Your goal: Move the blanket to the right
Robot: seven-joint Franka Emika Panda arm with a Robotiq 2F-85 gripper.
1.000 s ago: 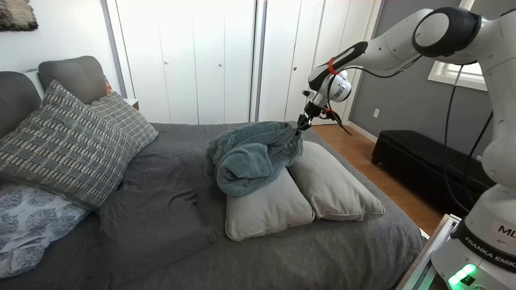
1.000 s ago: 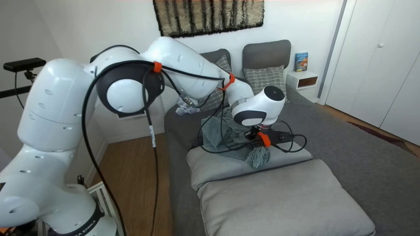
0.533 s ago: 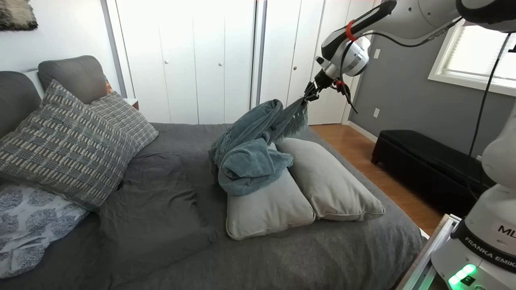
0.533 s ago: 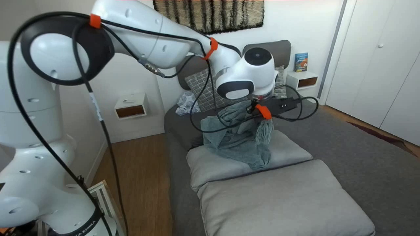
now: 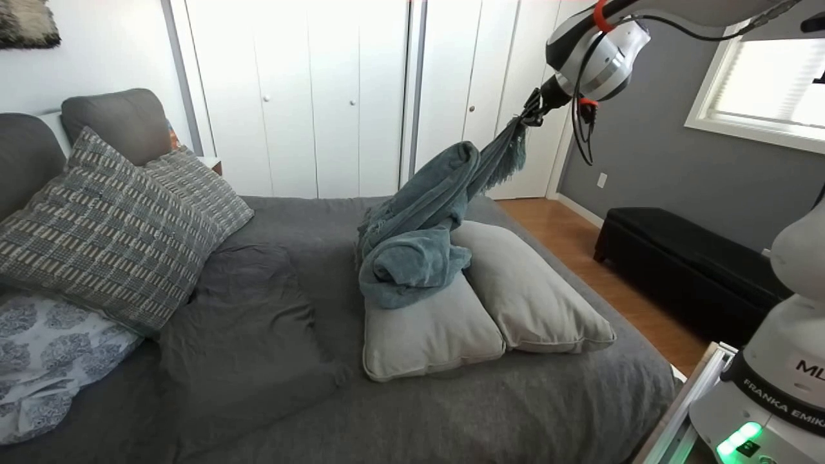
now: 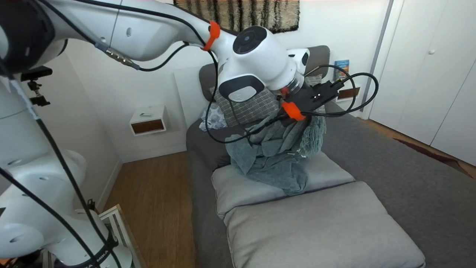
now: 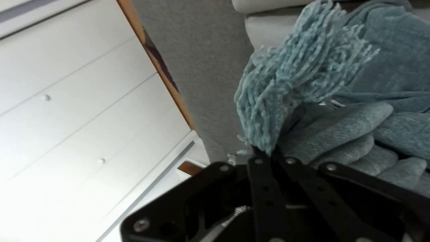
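One claw (image 7: 268,153) is clamped on an end of the blanket (image 5: 412,258), its fingers (image 7: 263,188) drawn together, with blue fringe (image 7: 295,74) spilling out past the tips. From that grip, raised well above the surface (image 5: 515,406), the blanket runs down in a narrow, twisted stretch to a bunched heap. The heap lies on a pale cushion (image 5: 432,335), its edge close to a second cushion (image 5: 541,296) beside it; both cushions rest on the grey surface. In an exterior view, an orange band (image 6: 293,111) shows by the claw, where black cables (image 6: 377,87) loop out, and the white arm (image 6: 137,33) stretches back from there. Farther off, two patterned pillows (image 5: 116,225) lean near grey headrests (image 5: 116,129), with floral fabric (image 5: 58,361) touching the nearer one. Behind the surface, in an exterior view, stand white closet doors (image 5: 290,96), while a black bench (image 5: 683,264) sits on the wooden floor (image 5: 554,232) well apart from it
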